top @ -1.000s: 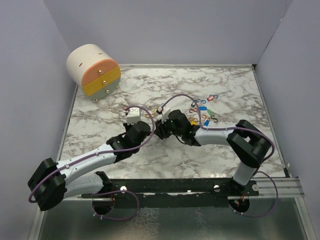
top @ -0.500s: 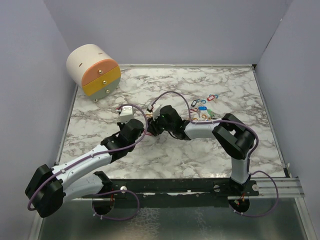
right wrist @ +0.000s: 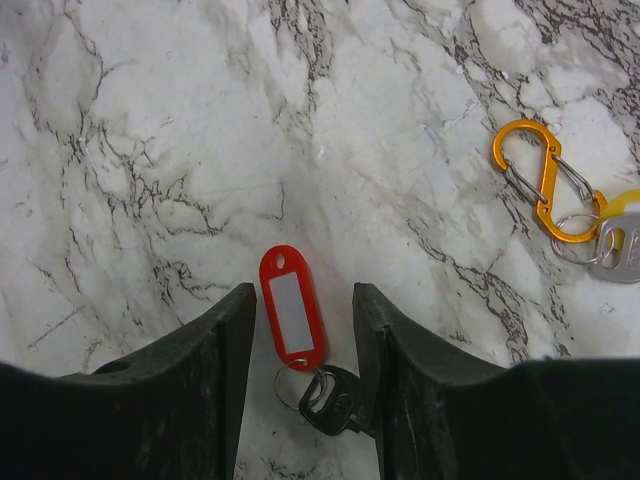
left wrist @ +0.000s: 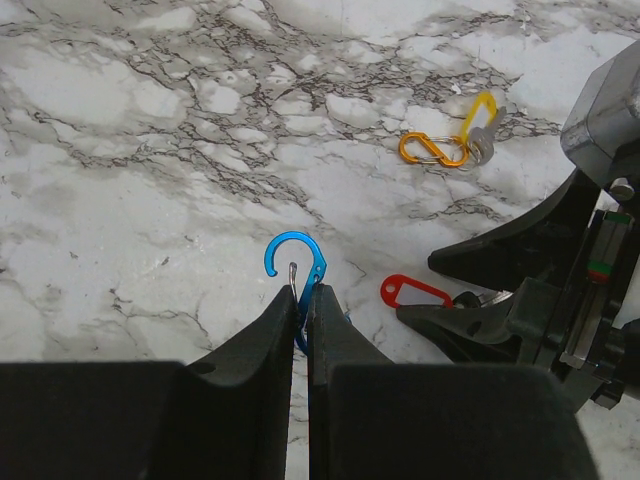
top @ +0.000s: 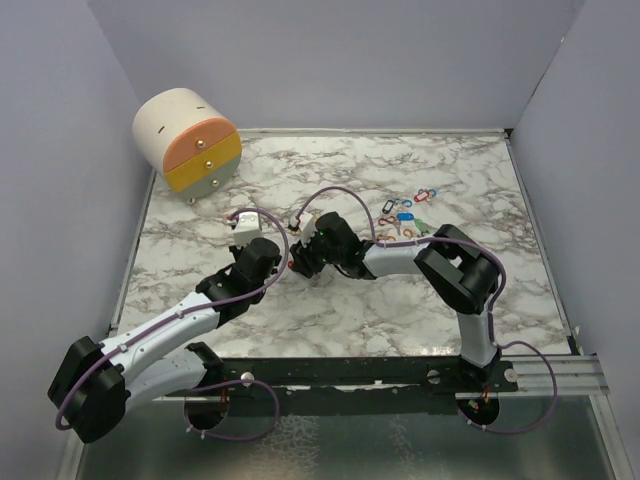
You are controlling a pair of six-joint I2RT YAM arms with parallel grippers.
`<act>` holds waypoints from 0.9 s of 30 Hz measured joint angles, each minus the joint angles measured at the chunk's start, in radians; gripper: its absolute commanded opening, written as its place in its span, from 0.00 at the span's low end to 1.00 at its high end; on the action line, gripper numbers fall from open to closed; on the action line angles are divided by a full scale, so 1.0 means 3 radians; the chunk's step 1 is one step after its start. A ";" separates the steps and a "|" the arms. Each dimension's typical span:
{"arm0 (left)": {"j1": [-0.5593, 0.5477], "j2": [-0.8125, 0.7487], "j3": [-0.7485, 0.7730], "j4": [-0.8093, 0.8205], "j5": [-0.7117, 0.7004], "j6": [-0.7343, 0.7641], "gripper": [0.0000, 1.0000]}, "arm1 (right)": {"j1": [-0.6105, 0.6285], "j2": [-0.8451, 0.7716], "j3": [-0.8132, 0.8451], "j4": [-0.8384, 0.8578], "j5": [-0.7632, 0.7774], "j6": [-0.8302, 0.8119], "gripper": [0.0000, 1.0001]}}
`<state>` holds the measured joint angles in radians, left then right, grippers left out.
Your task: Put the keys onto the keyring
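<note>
My left gripper (left wrist: 303, 288) is shut on the lower part of a blue carabiner keyring (left wrist: 296, 262), whose hooked top sticks out past the fingertips well above the marble. A red-tagged key (right wrist: 291, 305) with a black head (right wrist: 330, 398) lies flat on the table between the fingers of my right gripper (right wrist: 303, 290), which is open; the black head touches the right finger. In the left wrist view the red tag (left wrist: 410, 292) lies just right of the blue keyring. From above, both grippers meet near the table's middle (top: 292, 262).
An orange carabiner (right wrist: 545, 180) with a yellow-tagged key (right wrist: 620, 235) lies behind the red tag. Several more coloured keys (top: 405, 215) are scattered at the back right. A round drawer cabinet (top: 188, 140) stands at the back left corner.
Both grippers have moved left across the table, staying close together. The right gripper's jaws have spread a little around the red-tagged key.
</note>
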<state>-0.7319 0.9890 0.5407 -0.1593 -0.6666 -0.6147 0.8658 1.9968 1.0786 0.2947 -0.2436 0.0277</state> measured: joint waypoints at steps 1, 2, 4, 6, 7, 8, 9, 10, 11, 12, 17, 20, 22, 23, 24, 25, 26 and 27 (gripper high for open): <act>0.0008 -0.0003 -0.0004 0.0000 0.0009 0.0001 0.00 | 0.0000 0.0017 0.0006 -0.0003 -0.0031 -0.0024 0.45; 0.0015 -0.0005 -0.0006 0.0001 0.0018 0.0001 0.00 | 0.0000 0.0017 0.0009 -0.0003 -0.0032 -0.0024 0.45; 0.0020 -0.0011 -0.0015 0.0001 0.0036 0.0003 0.00 | 0.0000 0.0029 0.0036 -0.0013 -0.0057 -0.0047 0.44; 0.0029 -0.0013 -0.0022 0.0001 0.0051 0.0003 0.00 | 0.0000 0.0058 0.0072 -0.0014 -0.0081 -0.0069 0.41; 0.0034 -0.0013 -0.0027 0.0001 0.0056 0.0003 0.00 | 0.0000 0.0069 0.0085 -0.0022 -0.0094 -0.0079 0.39; 0.0039 -0.0013 -0.0028 0.0001 0.0065 0.0003 0.00 | 0.0000 0.0079 0.0095 -0.0028 -0.0106 -0.0088 0.36; 0.0042 -0.0013 -0.0029 0.0001 0.0071 0.0003 0.00 | 0.0000 0.0083 0.0099 -0.0031 -0.0114 -0.0100 0.33; 0.0043 -0.0013 -0.0031 0.0001 0.0076 0.0003 0.00 | 0.0000 0.0083 0.0102 -0.0037 -0.0120 -0.0109 0.31; 0.0043 -0.0013 -0.0031 0.0001 0.0078 0.0003 0.00 | 0.0000 0.0083 0.0102 -0.0042 -0.0122 -0.0113 0.29; 0.0051 -0.0013 -0.0031 0.0001 0.0080 0.0003 0.00 | 0.0000 0.0083 0.0102 -0.0047 -0.0125 -0.0116 0.26; 0.0065 -0.0013 -0.0031 0.0003 0.0095 0.0004 0.00 | 0.0000 0.0083 0.0102 -0.0056 -0.0145 -0.0120 0.06; 0.0069 -0.0013 -0.0031 0.0001 0.0102 0.0005 0.00 | -0.0004 0.0081 0.0102 -0.0018 -0.0169 -0.0111 0.01; 0.0078 -0.0013 -0.0031 0.0001 0.0103 0.0005 0.00 | -0.0004 0.0081 0.0102 0.0006 -0.0181 -0.0107 0.01; 0.0079 -0.0013 -0.0031 0.0001 0.0104 0.0006 0.00 | -0.0004 0.0081 0.0102 0.0011 -0.0183 -0.0106 0.01; 0.0080 -0.0013 -0.0031 0.0003 0.0104 0.0006 0.00 | -0.0004 0.0080 0.0098 0.0018 -0.0184 -0.0106 0.01; 0.0080 -0.0013 -0.0031 0.0001 0.0106 0.0006 0.00 | -0.0004 0.0076 0.0090 0.0025 -0.0183 -0.0106 0.01; 0.0080 -0.0013 -0.0031 0.0003 0.0108 0.0006 0.00 | -0.0004 0.0066 0.0071 0.0045 -0.0183 -0.0104 0.01; 0.0080 -0.0013 -0.0031 0.0003 0.0113 0.0006 0.00 | -0.0004 0.0045 0.0042 0.0062 -0.0181 -0.0099 0.01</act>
<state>-0.7078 0.9852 0.5316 -0.1585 -0.6327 -0.6128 0.8646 2.0102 1.0912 0.3134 -0.2977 -0.0021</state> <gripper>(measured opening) 0.092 0.015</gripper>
